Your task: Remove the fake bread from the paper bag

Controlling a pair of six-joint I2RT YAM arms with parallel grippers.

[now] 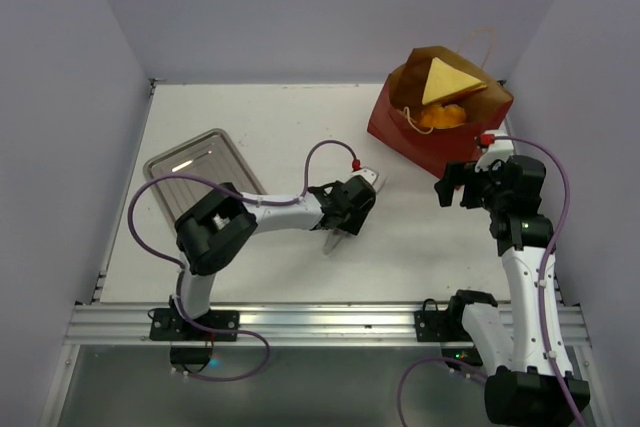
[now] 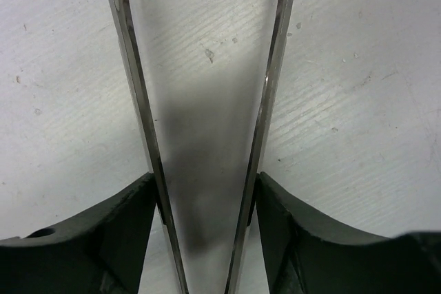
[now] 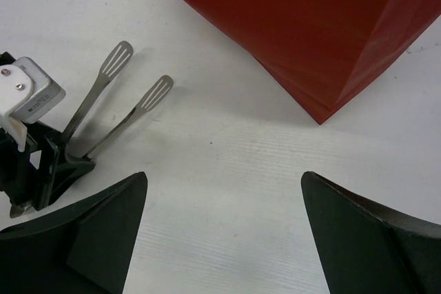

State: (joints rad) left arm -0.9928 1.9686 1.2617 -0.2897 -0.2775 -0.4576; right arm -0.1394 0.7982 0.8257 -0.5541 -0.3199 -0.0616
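Left jaws first: they are closing in on the metal tongs (image 2: 141, 115). The dark fingers (image 2: 120, 228) are pressing against the outer faces of the two steel arms, one on each side. The jaws are standing partway apart with the tongs caught between them. The two arms are spreading apart as they run out ahead of the jaws over the white counter (image 2: 365, 101). Whether the slotted tips (image 3: 117, 60) are touching the counter, I cannot tell.

Over to the right jaws: they are standing wide apart and gripping nothing, with only bare counter showing between the fingers (image 3: 89, 239). Ahead of them and to their left, the tongs' tips are pointing their way. Just ahead and to their right, the paper bag (image 1: 430, 142) is sitting on the counter, its dark red wall and near corner filling the upper right of the right wrist view.

The fake bread (image 1: 445, 92) is sitting inside that bag. A pale-yellow wedge (image 1: 450, 75) is poking up at the open mouth and orange rolls (image 1: 440, 117) are lying just below it. From the left jaws the bag is well off to the right and farther out. A metal tray (image 1: 185, 172) is lying well apart on their other side.
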